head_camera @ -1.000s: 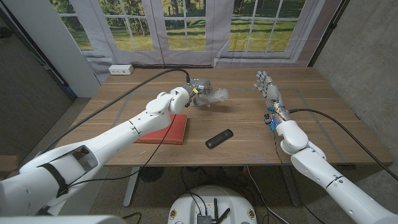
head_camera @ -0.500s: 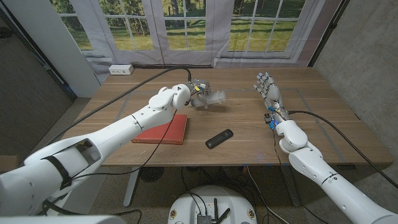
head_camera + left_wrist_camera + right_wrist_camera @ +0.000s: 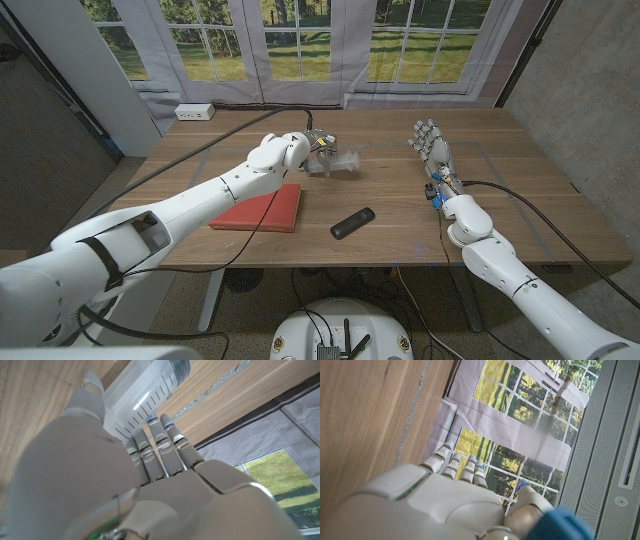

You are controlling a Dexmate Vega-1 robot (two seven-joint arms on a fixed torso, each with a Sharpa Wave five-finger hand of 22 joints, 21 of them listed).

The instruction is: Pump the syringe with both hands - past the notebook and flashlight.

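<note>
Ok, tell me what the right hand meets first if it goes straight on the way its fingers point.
The right hand points toward the table's far edge; the window-print curtain is the first thing ahead, and the way to it looks free, though depth is unclear.

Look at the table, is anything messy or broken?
Nothing looks broken or spilled. The red notebook lies a bit crooked, and the black flashlight lies slanted. The left hand holds the clear syringe; the right hand is open.

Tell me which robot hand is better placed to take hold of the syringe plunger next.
The right robot hand. It holds nothing, fingers apart, standing over the wooden table higher than the clear plastic syringe. The left robot hand already grips the syringe's barrel, so it cannot easily work the plunger too.
</note>
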